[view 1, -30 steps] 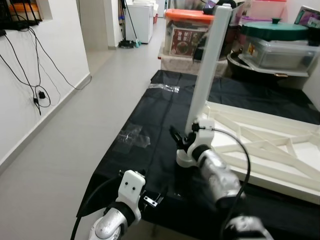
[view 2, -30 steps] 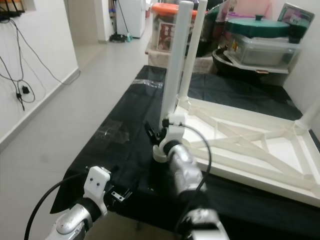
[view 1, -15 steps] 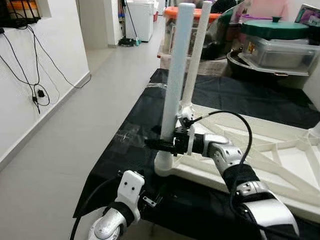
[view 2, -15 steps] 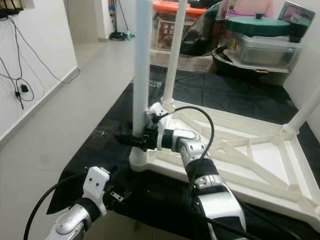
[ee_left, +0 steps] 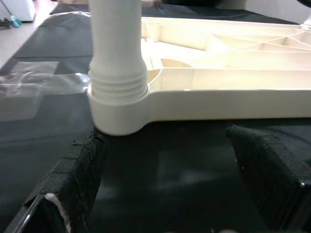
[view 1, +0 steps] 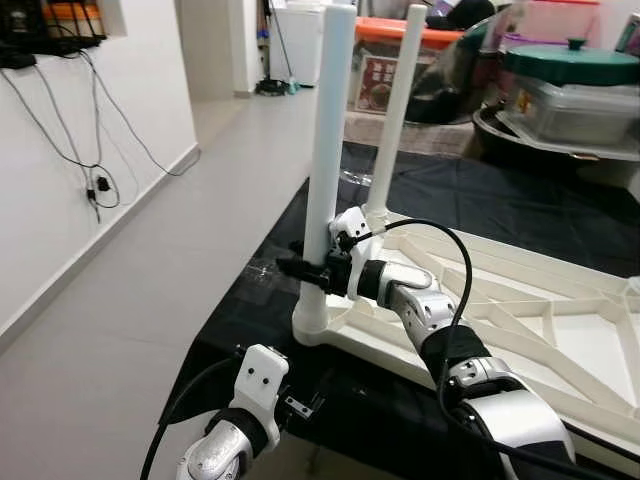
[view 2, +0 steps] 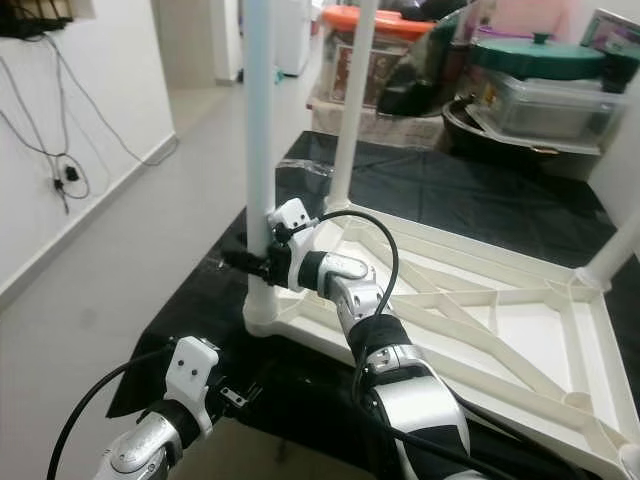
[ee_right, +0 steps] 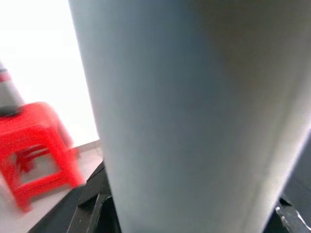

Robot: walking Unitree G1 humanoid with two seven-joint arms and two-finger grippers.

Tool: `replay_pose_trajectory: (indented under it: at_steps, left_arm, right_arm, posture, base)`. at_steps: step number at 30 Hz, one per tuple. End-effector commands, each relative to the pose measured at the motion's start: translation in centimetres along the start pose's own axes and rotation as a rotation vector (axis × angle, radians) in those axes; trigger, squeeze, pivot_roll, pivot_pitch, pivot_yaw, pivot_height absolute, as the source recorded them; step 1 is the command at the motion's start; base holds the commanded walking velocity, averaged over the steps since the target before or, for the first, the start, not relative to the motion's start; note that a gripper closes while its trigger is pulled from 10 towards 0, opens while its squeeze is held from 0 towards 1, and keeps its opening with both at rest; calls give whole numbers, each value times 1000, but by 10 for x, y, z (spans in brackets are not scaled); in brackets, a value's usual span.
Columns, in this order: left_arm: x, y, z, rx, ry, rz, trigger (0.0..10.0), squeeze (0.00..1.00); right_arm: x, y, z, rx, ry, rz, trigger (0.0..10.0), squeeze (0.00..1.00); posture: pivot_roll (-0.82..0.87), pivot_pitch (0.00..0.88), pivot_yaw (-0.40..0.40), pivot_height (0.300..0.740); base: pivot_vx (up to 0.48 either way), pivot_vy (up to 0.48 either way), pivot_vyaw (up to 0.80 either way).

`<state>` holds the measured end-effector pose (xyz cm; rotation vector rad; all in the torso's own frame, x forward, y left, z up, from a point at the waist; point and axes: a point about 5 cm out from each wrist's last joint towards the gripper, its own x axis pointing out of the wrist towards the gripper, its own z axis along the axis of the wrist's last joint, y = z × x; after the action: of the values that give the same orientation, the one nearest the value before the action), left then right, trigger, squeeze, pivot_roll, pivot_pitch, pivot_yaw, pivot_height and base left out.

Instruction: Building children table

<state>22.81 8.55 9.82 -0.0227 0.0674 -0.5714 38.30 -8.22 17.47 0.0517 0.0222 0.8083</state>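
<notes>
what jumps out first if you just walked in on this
The tall white leg standing upright in the near corner socket of the upturned white table frame, with the right gripper closed around it low down. The frame lies on a black sheet, a second leg upright behind. The left gripper waits open just in front of that socket.

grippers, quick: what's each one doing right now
Left gripper: open, holding nothing, low over the black sheet.
Right gripper: shut on the upright white plastic table leg, just above its corner socket.
</notes>
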Motion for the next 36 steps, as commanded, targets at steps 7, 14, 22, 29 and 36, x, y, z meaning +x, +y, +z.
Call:
replay_pose_trajectory:
  at_steps: [7, 14, 22, 29, 36]
  left_arm:
    - [0, 0, -1, 3, 10, -14, 10000, 0]
    - [2, -1, 1, 1, 2, -6, 10000, 0]
    - [2, -1, 2, -1, -2, -4, 10000, 0]
    - [1, 0, 1, -1, 2, -14, 10000, 0]
    - [2, 1, 1, 0, 2, -10, 10000, 0]
  right_arm:
    - [-50, -36, -29, 123, -21, -981, 0, 0]
    - [-47, -11, -39, 189, -30, -1144, 0, 0]
    - [-33, 3, -38, 185, -25, -1054, 10000, 0]
    - [-23, 3, -28, 213, -107, -815, 10000, 0]
    - [-17, -3, -13, 174, -54, -156, 10000, 0]
  posture:
    - [154, 0, -75, 740]
    - [148, 0, -89, 740]
    - [108, 0, -76, 740]
    - [101, 0, -62, 740]
    - [104, 0, -65, 740]
  base:
    - [0, 0, 0]
    - [0, 0, 0]
    - [0, 0, 0]
    - [0, 0, 0]
    - [0, 0, 0]
